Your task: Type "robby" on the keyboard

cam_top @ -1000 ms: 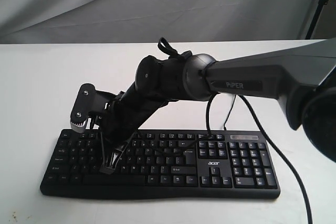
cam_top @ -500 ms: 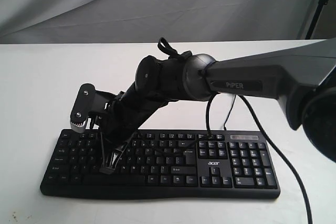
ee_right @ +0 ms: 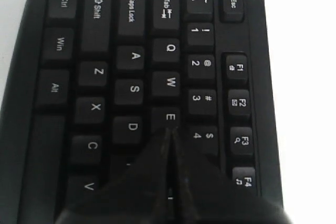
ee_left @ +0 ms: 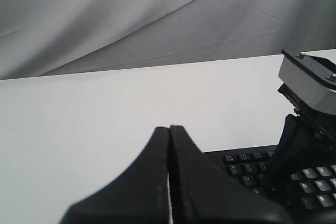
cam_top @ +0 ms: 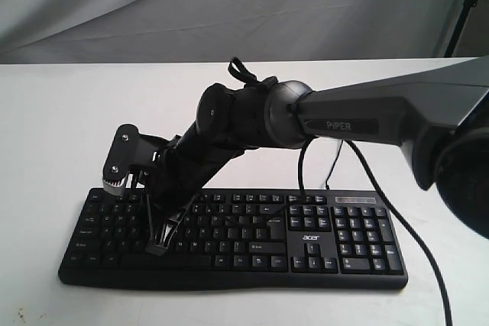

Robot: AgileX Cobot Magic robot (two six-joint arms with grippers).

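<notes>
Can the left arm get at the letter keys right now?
Probably not cleanly. The right gripper, fingers shut, is down at the left letter keys of the keyboard, and its wrist hangs over that end. The left gripper, also shut, sits off that same end, so the right arm blocks its way.

A staged robot lab: plain white tabletop beneath the keyboard, creased grey cloth backdrop beyond it.
</notes>
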